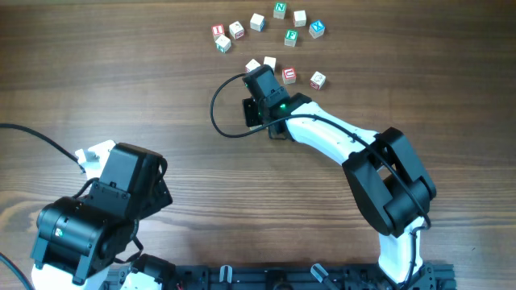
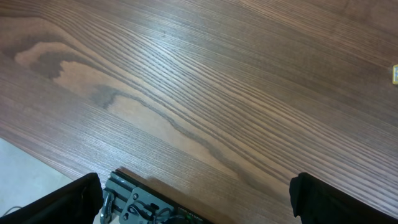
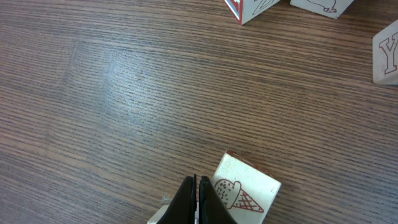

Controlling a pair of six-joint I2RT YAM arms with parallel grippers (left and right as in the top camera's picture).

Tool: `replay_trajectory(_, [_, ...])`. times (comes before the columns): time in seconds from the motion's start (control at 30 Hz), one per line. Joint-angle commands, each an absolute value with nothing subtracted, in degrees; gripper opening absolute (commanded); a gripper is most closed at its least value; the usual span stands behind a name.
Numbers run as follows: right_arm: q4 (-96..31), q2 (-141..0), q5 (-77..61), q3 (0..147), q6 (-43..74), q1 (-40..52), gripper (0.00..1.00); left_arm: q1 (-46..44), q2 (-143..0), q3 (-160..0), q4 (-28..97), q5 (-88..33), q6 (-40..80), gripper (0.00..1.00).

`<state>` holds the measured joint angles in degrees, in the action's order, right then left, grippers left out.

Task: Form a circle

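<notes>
Right wrist view: right gripper (image 3: 197, 202), jaws closed and empty, sits beside a pale wooden cube with a red ice-cream drawing (image 3: 244, 193), apparently mid-nudge toward the loose arc of lettered cubes (image 1: 291, 36); next push needs careful aim; left gripper open, idle.

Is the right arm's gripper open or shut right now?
Shut. In the right wrist view the right gripper has its two black fingers pressed together with nothing between them, beside a pale wooden cube with an ice-cream cone drawing.
</notes>
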<state>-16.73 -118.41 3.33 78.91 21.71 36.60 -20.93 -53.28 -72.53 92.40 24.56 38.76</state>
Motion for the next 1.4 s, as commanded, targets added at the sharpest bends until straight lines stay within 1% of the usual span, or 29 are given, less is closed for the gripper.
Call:
replay_trajectory(0.0, [-16.8,-119.39,4.71,80.36,20.95,36.47,0.05,-20.6,-53.15,-72.31,92.4,24.49,39.7,1.0])
replay_trajectory(1.07, [-16.64,-119.81,5.1,80.36,20.29,36.47,0.05,-20.6,-53.15,-72.31,92.4,24.49,39.7,1.0])
replay_trajectory(1.2, [-14.37,-119.81,0.14,80.36,16.69,36.49,0.05,-20.6,-53.15,-72.31,92.4,24.49,39.7,1.0])
replay_trajectory(1.37, [-14.24,-120.11,0.34,80.36,16.8,36.47,0.05,-20.6,-53.15,-72.31,92.4,24.49,39.7,1.0])
